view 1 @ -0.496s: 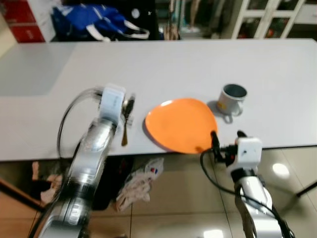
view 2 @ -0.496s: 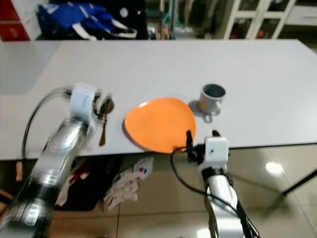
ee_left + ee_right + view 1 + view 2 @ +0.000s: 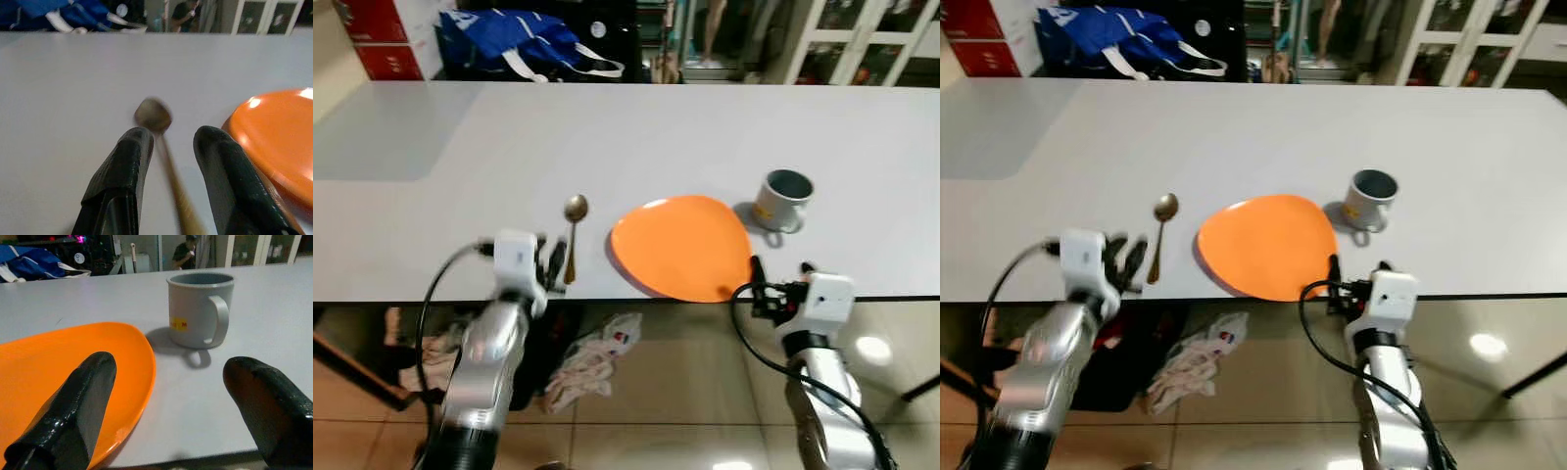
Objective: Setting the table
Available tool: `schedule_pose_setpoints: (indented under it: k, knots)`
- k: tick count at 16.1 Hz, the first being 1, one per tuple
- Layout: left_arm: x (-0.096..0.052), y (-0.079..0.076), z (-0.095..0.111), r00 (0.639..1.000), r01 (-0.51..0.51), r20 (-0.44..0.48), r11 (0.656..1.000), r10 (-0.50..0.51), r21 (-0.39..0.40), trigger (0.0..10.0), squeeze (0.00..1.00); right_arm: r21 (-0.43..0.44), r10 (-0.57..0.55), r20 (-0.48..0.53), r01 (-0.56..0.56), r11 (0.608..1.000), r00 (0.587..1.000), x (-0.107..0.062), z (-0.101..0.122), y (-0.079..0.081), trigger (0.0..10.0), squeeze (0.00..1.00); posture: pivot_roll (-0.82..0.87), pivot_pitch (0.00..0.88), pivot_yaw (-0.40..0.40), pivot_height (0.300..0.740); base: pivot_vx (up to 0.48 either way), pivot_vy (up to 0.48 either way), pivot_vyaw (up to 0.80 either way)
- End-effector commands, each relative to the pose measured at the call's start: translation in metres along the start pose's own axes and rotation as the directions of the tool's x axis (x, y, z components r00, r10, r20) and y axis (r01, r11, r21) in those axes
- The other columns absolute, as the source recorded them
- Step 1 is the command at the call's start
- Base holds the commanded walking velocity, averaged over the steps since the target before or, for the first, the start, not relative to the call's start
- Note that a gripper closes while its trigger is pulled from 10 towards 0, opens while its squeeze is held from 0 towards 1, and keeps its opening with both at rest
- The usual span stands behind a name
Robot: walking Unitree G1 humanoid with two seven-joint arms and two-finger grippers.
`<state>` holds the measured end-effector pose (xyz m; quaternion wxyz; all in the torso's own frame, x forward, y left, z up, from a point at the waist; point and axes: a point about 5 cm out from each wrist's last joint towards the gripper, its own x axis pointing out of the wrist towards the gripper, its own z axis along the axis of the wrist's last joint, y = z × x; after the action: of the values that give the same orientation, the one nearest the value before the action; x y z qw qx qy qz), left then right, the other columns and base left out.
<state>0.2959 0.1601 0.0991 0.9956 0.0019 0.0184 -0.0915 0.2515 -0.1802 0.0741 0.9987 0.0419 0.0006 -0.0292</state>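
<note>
Both open end effectors, left [image 3: 548, 264] and right [image 3: 777, 291], flank plate [image 3: 683, 245]; spoon [image 3: 572, 235] seemingly free.

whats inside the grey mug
The grey mug stands upright on the white table, beside the orange plate. From above, its inside shows dark bluish-grey walls with nothing visible in it. The very bottom is shaded and cannot be made out.

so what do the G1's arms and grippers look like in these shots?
Both arms are silver metallic tubes ending in a white boxy wrist block. A black cable loops from each block back along the forearm. The left gripper and right gripper each have two long black fingers, rounded at the tips and slightly glossy. No markings can be made out on them.
</note>
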Motion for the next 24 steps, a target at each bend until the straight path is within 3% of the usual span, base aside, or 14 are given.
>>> schedule_pose_setpoints:
  k: [1,8,10,12,15,18,24]
  knots:
    - [0.003,-0.006,-0.001,1.000,0.013,-0.005,1.000,-0.013,0.009,10.0,0.00,0.014,0.010,0.023,-0.010,1.000,1.000,0.003,0.004,0.000,10.0,0.00,0.03,0.000,-0.020,0.740,0.000,0.000,0.00]
    - [0.008,-0.018,0.009,0.999,0.036,0.006,0.993,-0.037,0.113,10.0,0.00,-0.013,0.017,0.032,-0.016,1.000,0.999,0.006,0.003,-0.002,10.0,0.00,0.03,0.000,0.000,0.740,0.000,0.000,0.00]
    - [0.007,-0.021,0.015,0.997,0.053,0.044,0.993,-0.058,0.107,10.0,0.00,-0.016,0.020,0.026,-0.020,1.000,0.999,0.006,0.001,-0.002,10.0,0.00,0.02,0.000,0.002,0.740,0.000,0.000,0.00]
    - [-0.003,-0.016,0.008,0.997,0.078,0.022,0.994,-0.080,0.073,10.0,0.00,-0.031,0.032,0.035,-0.031,0.999,0.999,0.004,0.003,-0.001,10.0,0.00,0.01,0.000,0.009,0.740,0.000,0.000,0.00]
    - [-0.007,-0.015,0.012,0.990,0.140,0.021,0.985,-0.143,0.097,10.0,0.00,-0.080,0.126,0.038,-0.123,0.989,0.991,-0.004,0.004,0.010,10.0,0.00,0.01,0.000,0.017,0.740,0.000,0.000,0.00]
    - [-0.011,-0.003,0.014,0.989,0.150,-0.009,0.982,-0.150,0.118,10.0,0.00,-0.088,0.217,0.021,-0.214,0.973,0.976,-0.016,0.004,0.021,10.0,0.00,0.01,0.000,0.031,0.740,0.000,0.000,0.00]
    - [-0.004,-0.013,0.019,0.983,0.181,-0.001,0.974,-0.182,0.134,10.0,0.00,-0.065,0.191,-0.003,-0.191,0.979,0.981,-0.011,-0.007,0.011,10.0,0.00,0.00,0.000,0.039,0.740,0.000,0.000,0.00]
